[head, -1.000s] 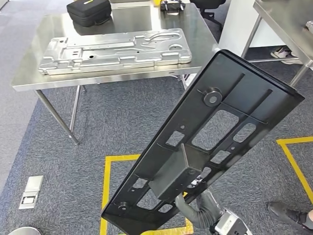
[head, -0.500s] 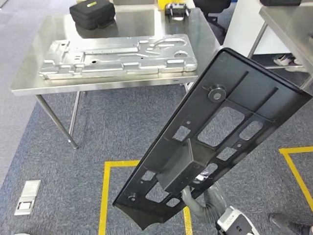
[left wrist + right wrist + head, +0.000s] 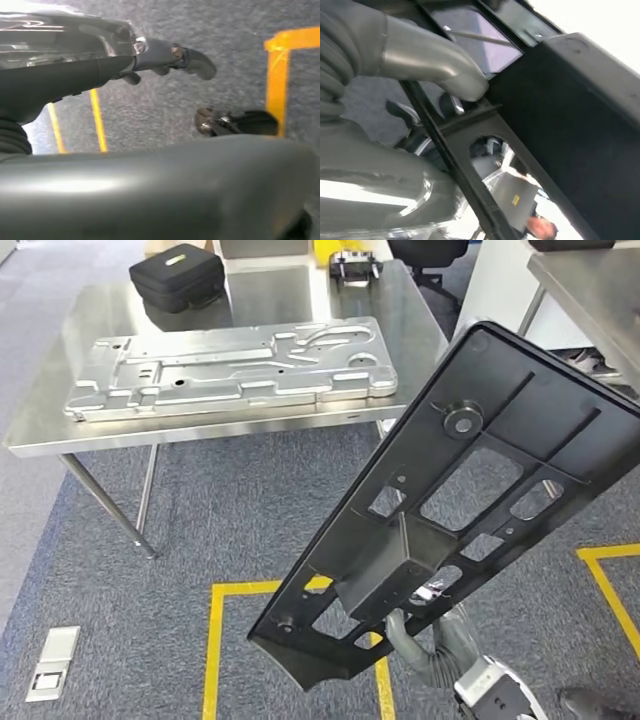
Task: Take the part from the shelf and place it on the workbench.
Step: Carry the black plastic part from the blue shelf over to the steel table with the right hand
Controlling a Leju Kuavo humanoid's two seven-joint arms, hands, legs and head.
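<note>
Surface, steel, stands ahead and to the left; on it lies a silver panel flat along the near edge, a black case behind it at the far left, a small dark device at the far edge. The near-right corner of the surface looks bare, so that is the likely spot for the set-down. Yellow tape marks a square on the carpet below. Left hand hangs over the carpet, fingers apart, nothing in it; judged idle because the load is carried by one arm. Part, a black frame with cut-outs and a boxy rib, is in the air right of centre, clear of the surface, tilted with its far end high. Right hand holds it from beneath near the low end; in the right wrist view the thumb presses on a bar of the frame. The tilt probably follows from the off-centre grasp. Transport phase; placing not yet begun.
</note>
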